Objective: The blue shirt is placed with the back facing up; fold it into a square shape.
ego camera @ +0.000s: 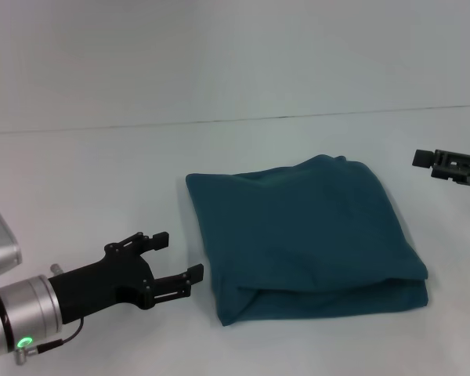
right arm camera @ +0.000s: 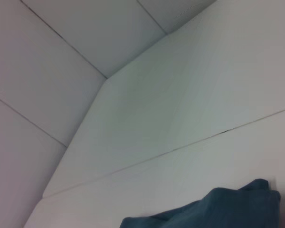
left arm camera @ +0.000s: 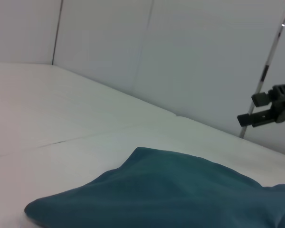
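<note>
Blue shirt (ego camera: 305, 235) lay folded into a rough square on the white table (ego camera: 86, 188), centre to lower right of the head frame, plain fabric up, layered edges showing along its near side. Left gripper (ego camera: 178, 262) sat at lower left of that frame, just beside the shirt's near left corner but not touching it; fingers spread, nothing between them. Right gripper (ego camera: 424, 160) hung at the right edge, mid-height, apart from the shirt's far right corner and above the table; only part of it was in frame, so whether it was spread could not be told there. In the left wrist view it (left arm camera: 244, 118) appeared spread, empty. Count: one shirt, two grippers. Bare table surrounded the shirt on all four sides, widest at the left side.
</note>
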`<state>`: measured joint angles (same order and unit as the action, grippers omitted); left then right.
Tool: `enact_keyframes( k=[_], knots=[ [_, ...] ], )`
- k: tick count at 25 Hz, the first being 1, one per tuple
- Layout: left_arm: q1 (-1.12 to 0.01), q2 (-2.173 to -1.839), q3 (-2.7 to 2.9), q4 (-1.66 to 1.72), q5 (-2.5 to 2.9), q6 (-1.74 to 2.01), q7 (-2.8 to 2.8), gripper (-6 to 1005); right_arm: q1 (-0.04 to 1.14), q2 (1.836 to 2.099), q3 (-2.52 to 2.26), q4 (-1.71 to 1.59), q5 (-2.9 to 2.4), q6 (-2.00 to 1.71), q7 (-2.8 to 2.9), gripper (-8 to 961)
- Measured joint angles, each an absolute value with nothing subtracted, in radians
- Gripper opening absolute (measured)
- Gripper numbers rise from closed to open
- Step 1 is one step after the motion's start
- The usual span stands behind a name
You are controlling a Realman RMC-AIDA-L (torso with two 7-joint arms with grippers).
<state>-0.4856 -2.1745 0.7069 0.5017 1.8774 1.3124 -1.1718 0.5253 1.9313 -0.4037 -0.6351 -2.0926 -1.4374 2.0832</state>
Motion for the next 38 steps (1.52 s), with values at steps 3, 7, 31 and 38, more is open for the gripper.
enact_keyframes(
  k=[3, 7, 31, 38],
  knots=[
    [-0.489, -2.174, 0.707, 0.494, 1.877, 1.317, -1.132, 919, 0.530, 1.931, -0.397, -0.639, -2.092, -1.434, 2.102, 808],
    [-0.491, -2.174, 0.708, 0.466, 1.868, 1.321, -1.056, 920, 0.537, 1.931, -0.390, -0.635, -2.092, -1.421, 2.116, 807],
    [-0.523, -2.176, 0.954, 0.554, 1.872, 1.218, -1.448, 919, 0.543, 1.931, -0.399, -0.635, -2.093, -1.420, 2.113, 798],
    [-0.537, -2.177, 1.037, 0.527, 1.817, 1.157, -1.404, 920, 0.541, 1.929, -0.396, -0.635, -2.094, -1.423, 2.113, 798]
  ],
)
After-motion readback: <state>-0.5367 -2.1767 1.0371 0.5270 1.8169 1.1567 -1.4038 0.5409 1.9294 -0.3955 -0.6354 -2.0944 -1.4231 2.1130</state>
